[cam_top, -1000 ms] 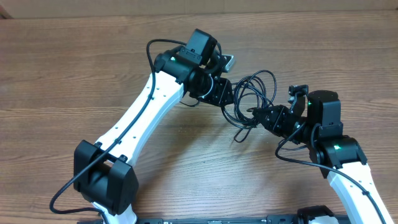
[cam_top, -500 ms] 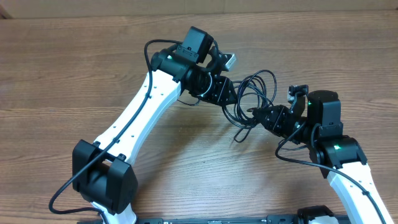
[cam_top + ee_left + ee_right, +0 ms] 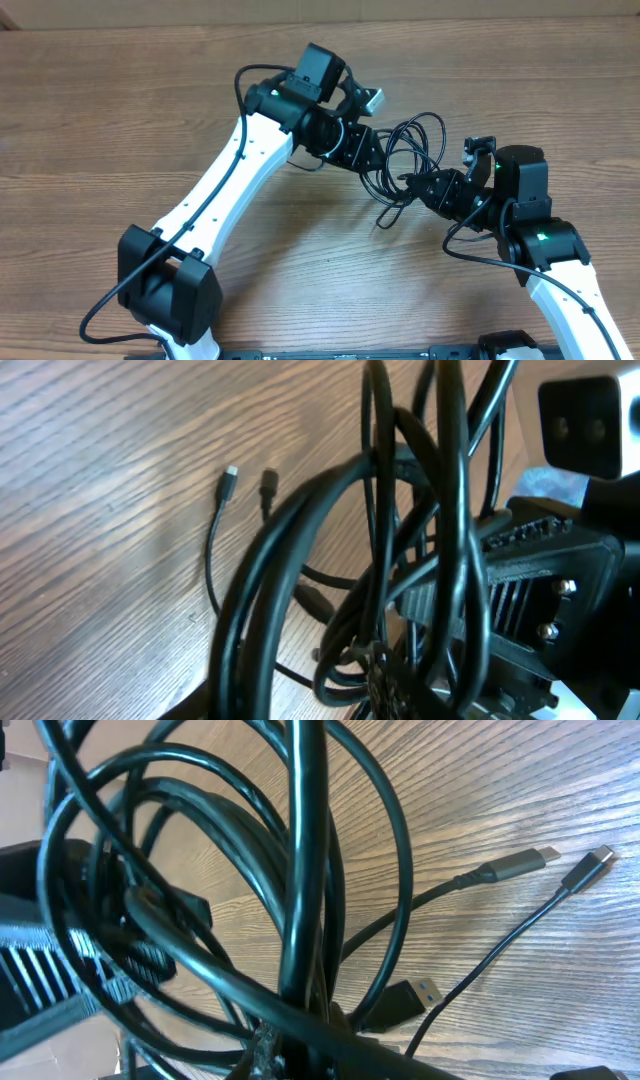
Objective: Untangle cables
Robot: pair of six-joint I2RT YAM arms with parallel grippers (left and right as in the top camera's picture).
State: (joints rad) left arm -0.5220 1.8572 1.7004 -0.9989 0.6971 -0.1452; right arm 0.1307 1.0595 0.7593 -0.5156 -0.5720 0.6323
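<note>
Both arms reach inward, left pincer (image 3: pixel 365 152) and right pincer (image 3: pixel 418 187) near, facing; right clamped, left's closure unclear.

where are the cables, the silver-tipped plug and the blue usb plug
cables (image 3: pixel 392 168), overhead view, middle of the loops between the arms
silver-tipped plug (image 3: pixel 231 473), left wrist view, its metal tip
blue usb plug (image 3: pixel 400 1003), right wrist view, its black body
</note>
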